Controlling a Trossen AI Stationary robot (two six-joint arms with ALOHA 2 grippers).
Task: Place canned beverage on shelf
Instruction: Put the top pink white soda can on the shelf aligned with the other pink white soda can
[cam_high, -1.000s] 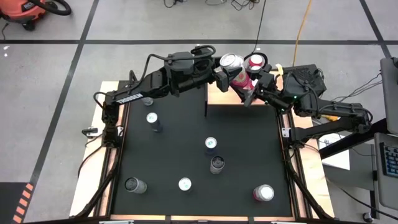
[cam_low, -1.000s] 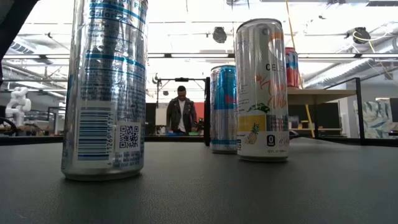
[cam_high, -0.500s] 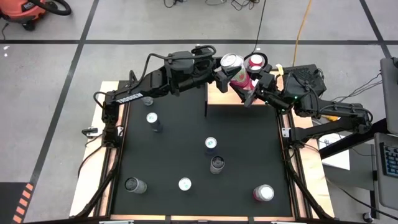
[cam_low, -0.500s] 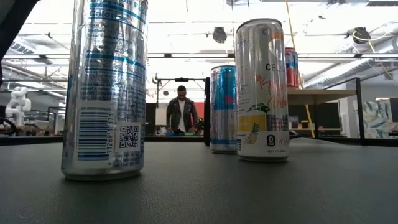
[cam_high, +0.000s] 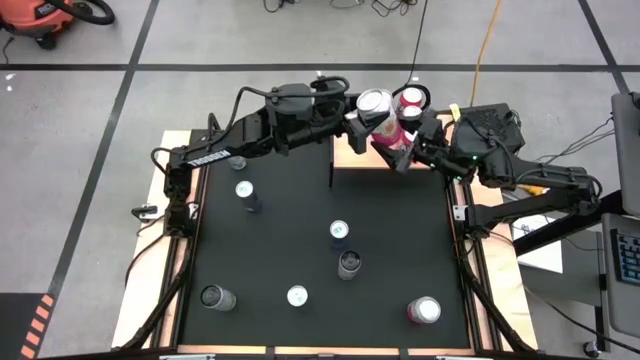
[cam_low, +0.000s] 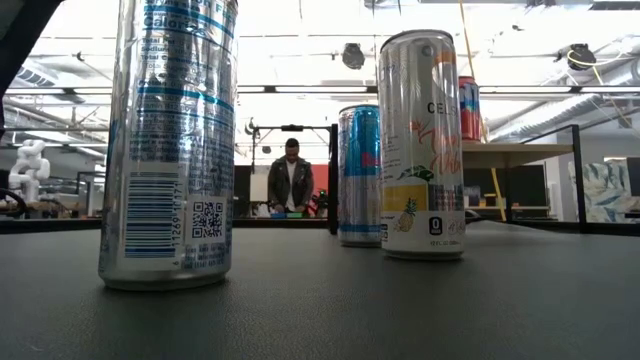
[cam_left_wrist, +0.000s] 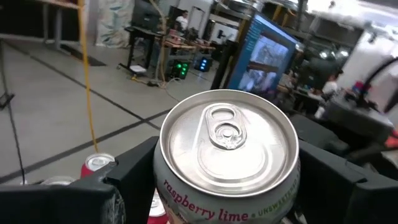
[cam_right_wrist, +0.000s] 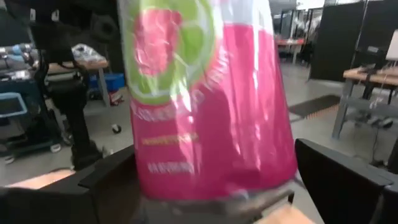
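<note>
A pink raspberry-lime can (cam_high: 380, 118) hangs tilted over the back of the table, next to the light-wood shelf (cam_high: 348, 156). My left gripper (cam_high: 366, 116) is shut on the can's upper part; in the left wrist view its fingers (cam_left_wrist: 137, 171) press both sides below the silver lid (cam_left_wrist: 229, 140). My right gripper (cam_high: 402, 145) stands around the can's lower body (cam_right_wrist: 208, 106), open, with a small gap at its finger (cam_right_wrist: 336, 171). A red can (cam_high: 412, 98) stands on the shelf; the low view shows that red can (cam_low: 469, 108) on the shelf board (cam_low: 510, 150).
Several cans stand on the black mat (cam_high: 400, 240), among them a silver one (cam_high: 245, 190), a blue one (cam_high: 339, 231) and a pink one (cam_high: 424, 310). In the low view a barcoded can (cam_low: 170, 140) stands close. A person (cam_low: 291, 182) stands far behind.
My right gripper's fingers have spread away from the pink can. The left gripper closed on the can's top a second ago and keeps hold. The can has shifted slightly.
</note>
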